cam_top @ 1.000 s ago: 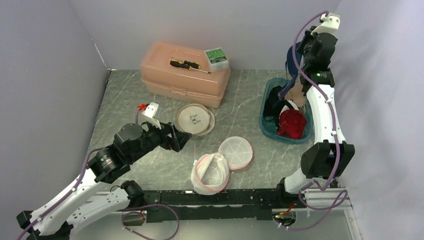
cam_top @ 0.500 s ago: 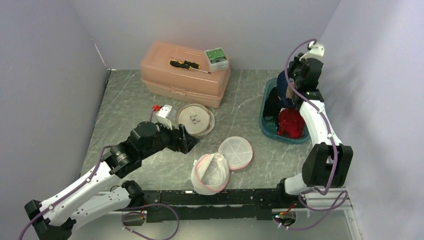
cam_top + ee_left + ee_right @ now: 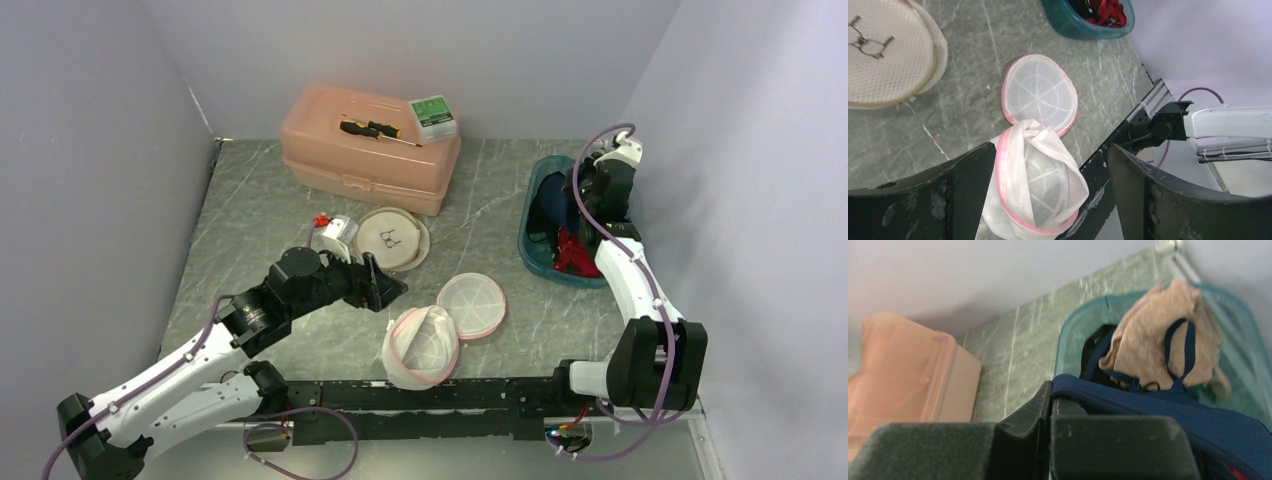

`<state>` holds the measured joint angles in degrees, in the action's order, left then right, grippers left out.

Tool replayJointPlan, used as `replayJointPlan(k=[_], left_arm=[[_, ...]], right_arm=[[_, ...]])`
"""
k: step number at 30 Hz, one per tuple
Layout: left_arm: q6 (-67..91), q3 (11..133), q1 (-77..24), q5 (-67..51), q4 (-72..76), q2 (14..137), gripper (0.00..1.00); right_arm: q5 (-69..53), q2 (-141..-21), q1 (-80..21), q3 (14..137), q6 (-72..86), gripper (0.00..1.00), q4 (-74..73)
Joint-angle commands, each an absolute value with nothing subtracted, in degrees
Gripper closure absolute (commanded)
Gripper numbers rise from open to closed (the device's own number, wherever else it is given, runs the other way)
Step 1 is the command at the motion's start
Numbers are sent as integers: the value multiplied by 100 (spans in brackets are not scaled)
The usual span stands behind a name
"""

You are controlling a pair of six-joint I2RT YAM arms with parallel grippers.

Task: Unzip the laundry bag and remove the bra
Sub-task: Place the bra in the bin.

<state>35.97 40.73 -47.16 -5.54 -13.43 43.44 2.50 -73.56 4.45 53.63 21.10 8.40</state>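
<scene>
The white mesh laundry bag (image 3: 422,347) with pink zip trim lies unzipped and crumpled near the front edge, its round lid (image 3: 471,303) flopped open beside it. My left gripper (image 3: 390,290) hovers open just left of and above it. In the left wrist view the bag (image 3: 1035,190) shows between the wide-apart fingers (image 3: 968,185). My right gripper (image 3: 580,195) is low over the teal basin (image 3: 530,250), shut on the navy bra (image 3: 1158,410). The bra's navy cup (image 3: 1158,340) droops into the basin (image 3: 1073,335).
A pink toolbox (image 3: 370,150) at the back carries a screwdriver (image 3: 375,129) and a small green box (image 3: 433,113). A round beige mesh pouch (image 3: 390,238) lies in front of it. Red clothing (image 3: 572,255) sits in the basin. Walls close in on both sides.
The right arm has come down, lowering the bra from high above into the basin. The left arm has reached right and forward, toward the laundry bag.
</scene>
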Motion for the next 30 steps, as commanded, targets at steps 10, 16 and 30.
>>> replayJointPlan(k=[10, 16, 30], left_arm=[[4301, 3524, -4703, -1081, -717, 4319, 14], [4376, 3389, -4704, -1029, -719, 4231, 15], [4257, 3585, -4702, -1106, -787, 4456, 15]], right_arm=[[537, -7280, 468, 4141, 3367, 100, 330], [683, -6960, 509, 3811, 3503, 86, 257], [1027, -5710, 382, 4756, 3765, 28, -1722]])
